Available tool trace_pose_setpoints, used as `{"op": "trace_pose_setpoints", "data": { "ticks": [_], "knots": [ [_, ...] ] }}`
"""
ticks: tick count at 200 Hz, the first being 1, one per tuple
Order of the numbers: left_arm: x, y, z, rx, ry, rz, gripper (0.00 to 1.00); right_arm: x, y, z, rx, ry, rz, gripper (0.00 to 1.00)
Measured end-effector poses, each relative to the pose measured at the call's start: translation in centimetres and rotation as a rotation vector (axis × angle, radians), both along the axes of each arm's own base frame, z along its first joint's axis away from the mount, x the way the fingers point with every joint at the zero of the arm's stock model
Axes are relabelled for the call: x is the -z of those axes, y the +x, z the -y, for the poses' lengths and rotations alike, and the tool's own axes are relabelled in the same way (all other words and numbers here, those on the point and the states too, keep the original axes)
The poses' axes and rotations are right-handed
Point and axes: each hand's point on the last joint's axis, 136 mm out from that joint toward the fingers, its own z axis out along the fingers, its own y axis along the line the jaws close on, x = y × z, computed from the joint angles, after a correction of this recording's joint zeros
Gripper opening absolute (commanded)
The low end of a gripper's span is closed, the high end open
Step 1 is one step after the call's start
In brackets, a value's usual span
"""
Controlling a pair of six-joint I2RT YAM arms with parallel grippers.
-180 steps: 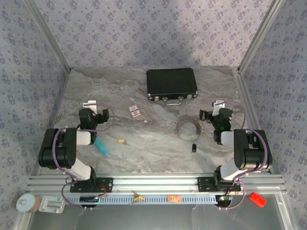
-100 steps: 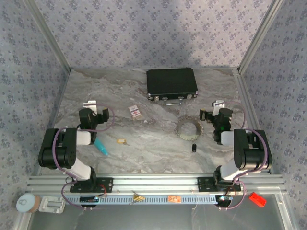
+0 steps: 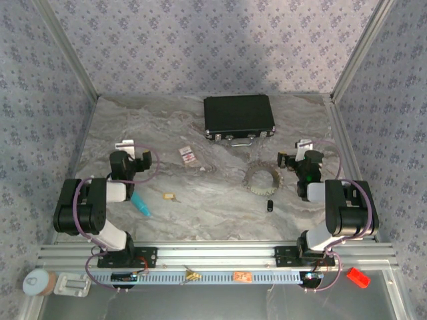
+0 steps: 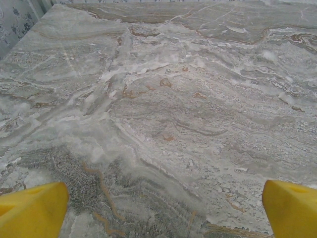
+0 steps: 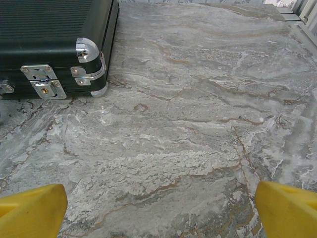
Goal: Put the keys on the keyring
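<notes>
Judged not yet begun; left to do: pick up the keys, carry them to the keyring, thread them on.

Starting at the left, finds the left end effector (image 3: 137,160) spread wide and holding nothing, its yellow fingertips (image 4: 30,210) far apart at the lower corners of the wrist view with bare counter (image 4: 163,114) between; hovers or rests near the counter's left side, hard to say which.

Just in front of that arm, notes a teal object (image 3: 141,205) (too small to identify) lying on the counter; next to the right, places the keys (image 3: 170,197) loose on the open counter, seen as one tiny yellow-headed piece, apart from both end effectors and well apart from the keyring.

Farther back, passes a red-and-white tag (image 3: 188,155); behind it, a black case (image 3: 239,117), shut, against the back edge.

Right of centre, puts the keyring (image 3: 261,179) flat on the counter, toothed like a gear, near the right end effector (image 3: 298,160) but not touching it; in front of the ring, a small dark item (image 3: 270,205).

Reads the right end effector as spread too, with nothing between its yellow fingertips (image 5: 29,208).

Too small to make out: the key's blade and hole, any split in the ring, and what the fanned pieces around it are.
</notes>
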Motion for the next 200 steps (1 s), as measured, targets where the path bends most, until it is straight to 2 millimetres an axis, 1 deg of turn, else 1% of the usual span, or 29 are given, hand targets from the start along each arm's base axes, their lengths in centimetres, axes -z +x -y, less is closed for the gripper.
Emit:
{"op": "trace_pose_setpoints", "data": {
  "ticks": [21,30,36,57,67,78,91,104,117,134,140,150,163,183,190,200],
  "knots": [
    [-0.1,-0.3,0.3,0.018,-0.006,-0.013,1.0,-0.1,-0.3,-0.1,0.002,-0.003,-0.033,0.99],
    [-0.6,-0.6,0.3,0.02,-0.007,-0.015,1.0,-0.8,-0.3,-0.2,0.006,-0.004,-0.043,0.99],
    [-1.3,-0.8,0.3,0.02,-0.007,-0.007,1.0,-1.7,-0.2,-0.2,0.011,-0.003,-0.041,0.99],
    [-5.2,-1.3,0.0,0.002,-0.006,0.076,1.0,-5.9,0.1,-0.2,0.041,0.028,0.011,0.98],
    [-7.2,-1.6,-0.2,-0.011,-0.012,0.12,1.0,-7.6,0.0,-0.1,0.064,0.058,0.023,0.98],
    [-8.9,-1.9,-0.3,-0.023,-0.026,0.155,1.0,-8.6,-0.2,0.0,0.099,0.101,0.007,0.97],
    [-10.6,-2.3,-0.3,-0.036,-0.058,0.187,1.0,-9.1,-0.5,0.1,0.141,0.165,-0.054,0.97],
    [-11.7,-2.7,-0.2,-0.043,-0.095,0.201,1.0,-8.9,-0.8,-0.2,0.166,0.218,-0.127,0.95],
    [-12.3,-3.0,0.0,-0.04,-0.132,0.198,1.0,-8.5,-1.5,-1.1,0.17,0.264,-0.205,0.91],
    [-12.5,-3.1,0.7,-0.022,-0.184,0.174,0.99,-7.2,-3.0,-3.3,0.145,0.294,-0.314,0.88],
    [-12.5,-3.2,1.0,-0.012,-0.202,0.161,0.99,-6.6,-3.7,-4.0,0.136,0.298,-0.356,0.85],
    [-12.5,-3.2,1.6,0.004,-0.223,0.142,0.99,-5.6,-5.0,-5.5,0.119,0.305,-0.426,0.77],
    [-12.4,-3.3,3.0,0.04,-0.242,0.116,0.99,-4.5,-6.6,-7.2,0.095,0.312,-0.505,0.66],
    [-11.9,-3.9,6.3,0.13,-0.251,0.064,0.99,-3.3,-8.7,-9.8,0.06,0.323,-0.6,0.46],
    [-11.6,-4.3,7.5,0.163,-0.25,0.044,0.98,-2.8,-9.3,-10.7,0.047,0.327,-0.629,0.43],
    [-11.2,-5.1,9.1,0.208,-0.248,0.014,0.98,-2.3,-10.2,-12.0,0.028,0.329,-0.667,0.42]
  ]
}}
